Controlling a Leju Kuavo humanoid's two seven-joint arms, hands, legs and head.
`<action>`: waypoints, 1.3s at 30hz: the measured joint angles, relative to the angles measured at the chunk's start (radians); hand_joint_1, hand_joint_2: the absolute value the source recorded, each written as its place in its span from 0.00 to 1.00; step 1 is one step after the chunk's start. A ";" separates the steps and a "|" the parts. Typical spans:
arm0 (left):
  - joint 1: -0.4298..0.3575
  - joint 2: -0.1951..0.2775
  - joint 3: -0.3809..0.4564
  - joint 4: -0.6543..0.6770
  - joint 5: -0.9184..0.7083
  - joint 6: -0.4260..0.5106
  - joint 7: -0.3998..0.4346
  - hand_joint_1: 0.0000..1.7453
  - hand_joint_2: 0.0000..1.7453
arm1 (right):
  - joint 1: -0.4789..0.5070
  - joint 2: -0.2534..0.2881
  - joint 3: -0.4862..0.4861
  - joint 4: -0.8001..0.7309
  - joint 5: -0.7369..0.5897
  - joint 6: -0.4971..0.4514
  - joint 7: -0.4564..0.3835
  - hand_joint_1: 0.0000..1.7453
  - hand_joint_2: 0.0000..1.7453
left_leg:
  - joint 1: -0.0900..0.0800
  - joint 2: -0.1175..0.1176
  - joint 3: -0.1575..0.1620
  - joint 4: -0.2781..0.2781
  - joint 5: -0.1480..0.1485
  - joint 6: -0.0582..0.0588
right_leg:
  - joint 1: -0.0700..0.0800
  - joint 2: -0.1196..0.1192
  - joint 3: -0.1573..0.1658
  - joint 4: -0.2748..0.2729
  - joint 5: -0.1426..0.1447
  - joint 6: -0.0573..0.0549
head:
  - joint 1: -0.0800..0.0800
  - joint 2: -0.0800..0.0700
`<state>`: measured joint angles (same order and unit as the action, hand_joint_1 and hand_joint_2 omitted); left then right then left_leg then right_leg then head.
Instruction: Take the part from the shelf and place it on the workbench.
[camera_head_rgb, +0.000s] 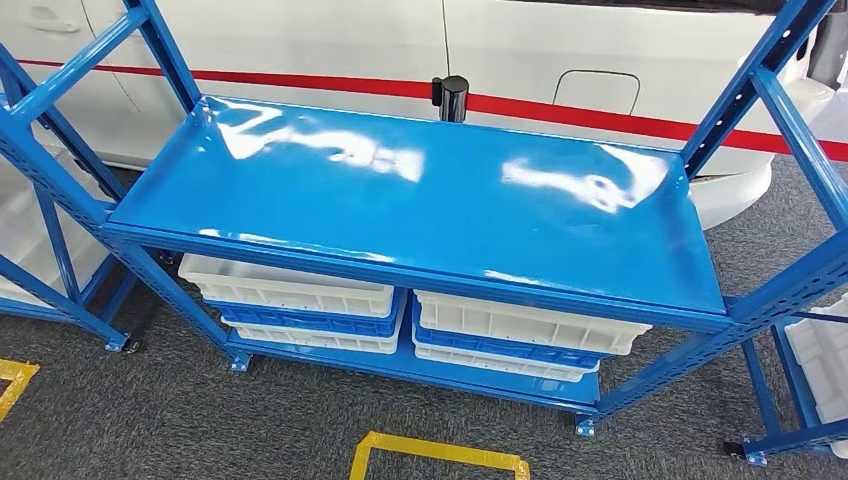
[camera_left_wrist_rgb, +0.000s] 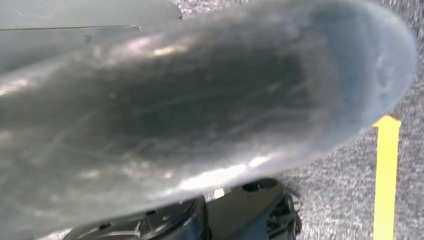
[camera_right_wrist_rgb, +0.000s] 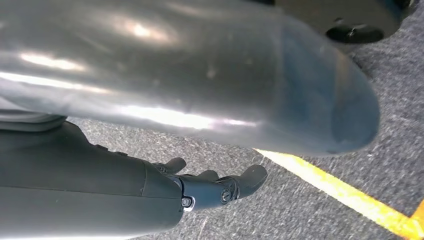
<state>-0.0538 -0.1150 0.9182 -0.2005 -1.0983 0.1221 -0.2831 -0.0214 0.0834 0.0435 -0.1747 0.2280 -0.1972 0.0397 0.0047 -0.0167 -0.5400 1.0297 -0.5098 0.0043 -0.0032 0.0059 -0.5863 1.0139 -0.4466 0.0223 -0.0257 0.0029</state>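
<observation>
**Blue shelf, no part on it that I can spot, hands hanging by the floor**

Blue steel rack (camera_head_rgb: 420, 200) right in front of the robot in the head view, glossy top deck with nothing resting on it as far as I can see. Underneath are stacked white and blue bins (camera_head_rgb: 300, 300) on the lower level, a second stack (camera_head_rgb: 520, 335) next to them. I can't make out what's inside any of them, so where the part is, I honestly can't tell. A white vehicle with a red barrier belt in front of it sits behind the rack and a black post (camera_head_rgb: 453, 97) pokes up past the back edge. Yellow floor tape (camera_head_rgb: 440, 452) marks the carpet in front. No workbench in frame. My read: nothing's been picked, so the reach, the grab and the placing are all left to do.

Left wrist view is mostly a blurry silver cover right up against the lens, grey carpet and a yellow line (camera_left_wrist_rgb: 386, 175) beyond. I can't tell from this view how the left hand's fingers sit.

Right wrist view shows the left hand (camera_right_wrist_rgb: 220, 185) low over the carpet, dark fingers stretched out fairly straight and loose, holding nothing. Another yellow line (camera_right_wrist_rgb: 345, 192) runs past it. The arm looks to be hanging down at the robot's side.
</observation>
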 joint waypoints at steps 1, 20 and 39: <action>0.000 0.000 0.000 0.000 0.000 0.000 0.000 0.00 0.00 | 0.001 0.000 0.000 0.000 0.001 0.000 0.000 0.00 0.00 | 0.001 0.002 -0.002 0.012 -0.008 -0.005 | -0.004 0.000 0.006 -0.004 0.001 -0.007 | 0.000 0.000; 0.000 0.004 0.012 0.000 0.000 0.001 0.002 0.00 0.00 | -0.001 0.004 0.000 0.000 0.003 0.000 -0.002 0.00 0.00 | 0.014 0.008 -0.034 0.003 0.035 0.023 | -0.011 0.002 -0.058 0.210 -0.143 0.009 | 0.002 0.000; 0.001 0.003 0.020 0.000 -0.005 0.014 0.040 0.00 0.00 | 0.001 0.004 0.000 0.000 0.006 0.000 -0.003 0.00 0.00 | 0.014 0.010 -0.144 0.262 -0.079 -0.029 | -0.013 -0.001 0.036 -0.006 -0.017 -0.028 | -0.001 0.000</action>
